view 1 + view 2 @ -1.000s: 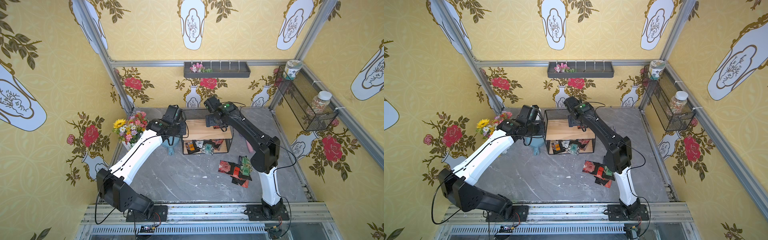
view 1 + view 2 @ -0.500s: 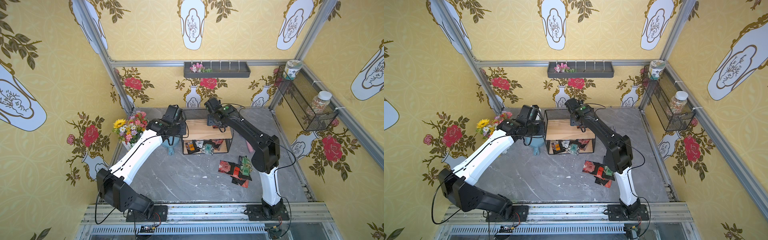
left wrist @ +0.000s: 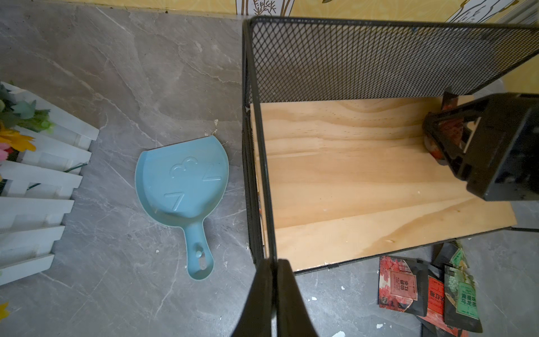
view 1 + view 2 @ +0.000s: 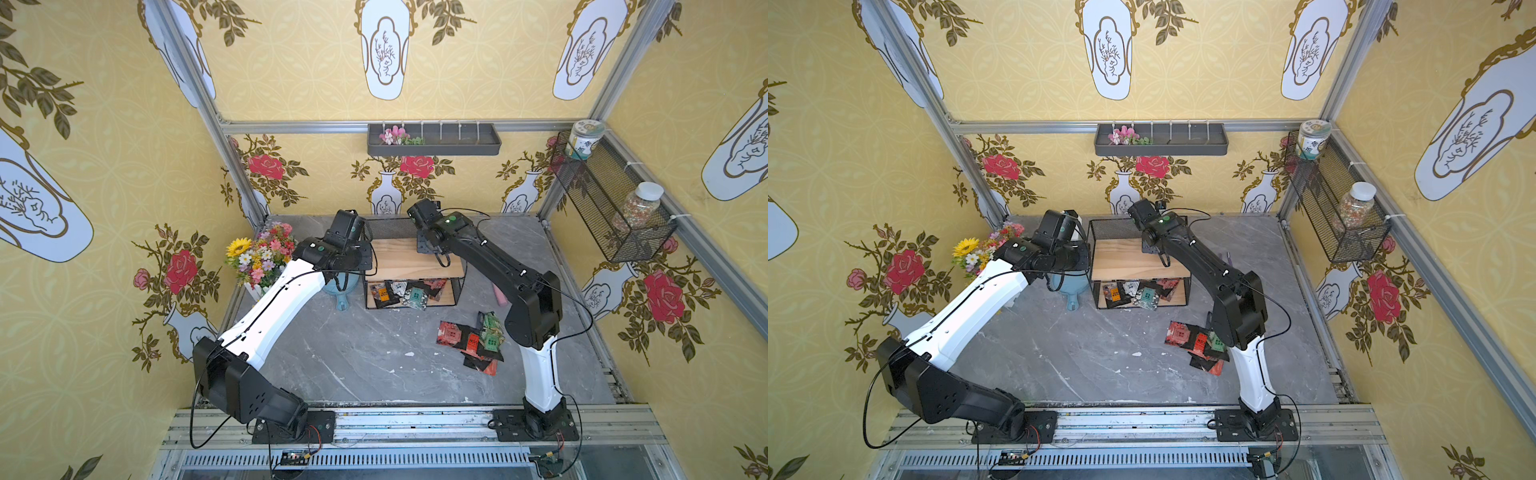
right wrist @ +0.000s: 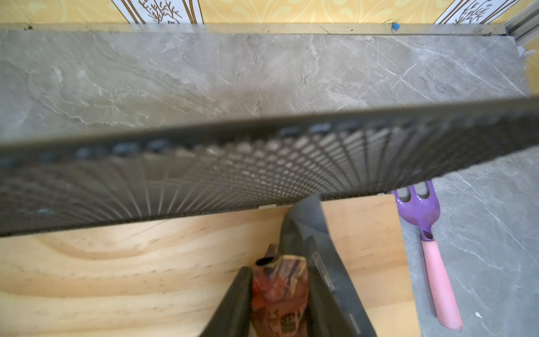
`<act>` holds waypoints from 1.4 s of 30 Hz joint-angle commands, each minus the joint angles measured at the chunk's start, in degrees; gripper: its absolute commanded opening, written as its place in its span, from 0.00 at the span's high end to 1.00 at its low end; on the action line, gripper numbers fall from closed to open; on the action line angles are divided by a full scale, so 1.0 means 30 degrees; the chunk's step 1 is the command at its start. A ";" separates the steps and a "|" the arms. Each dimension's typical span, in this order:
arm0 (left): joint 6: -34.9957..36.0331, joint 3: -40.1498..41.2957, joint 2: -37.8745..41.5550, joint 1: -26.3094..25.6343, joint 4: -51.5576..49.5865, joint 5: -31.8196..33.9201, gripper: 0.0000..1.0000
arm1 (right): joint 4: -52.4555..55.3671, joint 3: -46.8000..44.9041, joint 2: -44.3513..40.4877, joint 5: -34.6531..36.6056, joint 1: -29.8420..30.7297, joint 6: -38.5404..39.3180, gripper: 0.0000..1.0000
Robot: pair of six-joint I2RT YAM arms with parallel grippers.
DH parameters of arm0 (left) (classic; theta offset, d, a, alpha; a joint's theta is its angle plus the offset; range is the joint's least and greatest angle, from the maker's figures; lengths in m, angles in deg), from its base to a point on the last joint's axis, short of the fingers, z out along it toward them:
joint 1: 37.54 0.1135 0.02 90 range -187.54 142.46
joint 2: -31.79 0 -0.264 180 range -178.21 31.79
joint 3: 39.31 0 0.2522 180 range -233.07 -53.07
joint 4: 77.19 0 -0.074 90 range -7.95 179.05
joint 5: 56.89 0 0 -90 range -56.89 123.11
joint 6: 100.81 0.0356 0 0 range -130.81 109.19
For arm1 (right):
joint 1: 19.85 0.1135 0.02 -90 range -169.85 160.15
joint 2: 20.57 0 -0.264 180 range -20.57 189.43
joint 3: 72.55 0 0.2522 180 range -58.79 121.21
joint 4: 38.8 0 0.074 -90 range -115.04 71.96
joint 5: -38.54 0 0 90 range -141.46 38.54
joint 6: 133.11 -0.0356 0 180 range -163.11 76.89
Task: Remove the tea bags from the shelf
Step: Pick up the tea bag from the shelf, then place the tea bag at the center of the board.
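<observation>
The shelf [image 4: 399, 259] [image 4: 1129, 259] stands at the back of the table, and its top board is bare except at the right rear. There my right gripper [image 5: 278, 271] [image 3: 437, 140] is closing on a crumpled red tea bag [image 5: 277, 291] [image 3: 452, 128], close to the mesh back. A dark foil sachet [image 5: 306, 221] stands upright beside one finger. My left gripper [image 3: 274, 264] is shut on the shelf's black wire frame at its front left corner. Several tea bags [image 4: 409, 293] [image 4: 1140, 293] lie on the lower board. Several more tea bags [image 4: 469, 340] [image 4: 1196, 340] [image 3: 425, 291] are piled on the table.
A blue dustpan [image 3: 180, 178] [image 4: 343, 286] lies left of the shelf, next to flowers in a white fence box [image 4: 259, 259]. A purple and pink garden fork [image 5: 428, 239] lies right of the shelf. A mesh basket with jars [image 4: 611, 208] and a grey tray [image 4: 432, 139] hang on the walls.
My right gripper is closing on the red tea bag on the top board. Both arms have hardly moved, and the left gripper stays clamped on the frame.
</observation>
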 commanded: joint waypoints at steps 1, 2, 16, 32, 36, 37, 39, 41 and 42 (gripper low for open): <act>0.0394 -0.0073 -0.0042 -0.0008 -0.0327 -0.0172 1.00 | 0.2704 0.0102 0.0102 -0.0743 0.0287 -0.0020 0.78; 0.0365 -0.0059 -0.0044 0.0010 -0.0305 -0.0172 1.00 | 0.2683 0.0192 0.0021 -0.0634 0.0376 0.0014 0.82; 0.0402 -0.0187 -0.0210 0.0008 -0.0296 -0.0208 1.00 | 0.2019 0.1498 -0.1778 -0.0417 0.1502 0.1418 0.94; 0.0435 -0.0239 -0.0281 -0.0012 -0.0327 -0.0169 1.00 | 0.0682 -0.1692 -0.5721 -0.1612 0.4420 0.1979 0.95; 0.0445 -0.0263 -0.0280 0.0001 -0.0386 -0.0142 1.00 | 0.0191 -0.3977 -0.6850 -0.1741 0.5414 0.1566 0.95; 0.0453 -0.0278 -0.0250 0.0007 -0.0386 -0.0111 1.00 | 0.0050 -0.4620 -0.7141 -0.1698 0.5706 0.1342 0.95; 0.0453 -0.0220 -0.0256 -0.0002 -0.0386 -0.0112 1.00 | -0.0223 -0.5852 -0.7743 -0.1756 0.6221 0.0931 0.95; 0.0442 -0.0246 -0.0237 0.0008 -0.0413 -0.0089 1.00 | -0.0386 -0.6945 -0.8246 -0.1822 0.6652 0.0404 0.95; 0.0453 -0.0233 -0.0230 0.0011 -0.0422 -0.0066 1.00 | -0.0433 -0.7367 -0.8394 -0.1856 0.6892 0.0180 0.95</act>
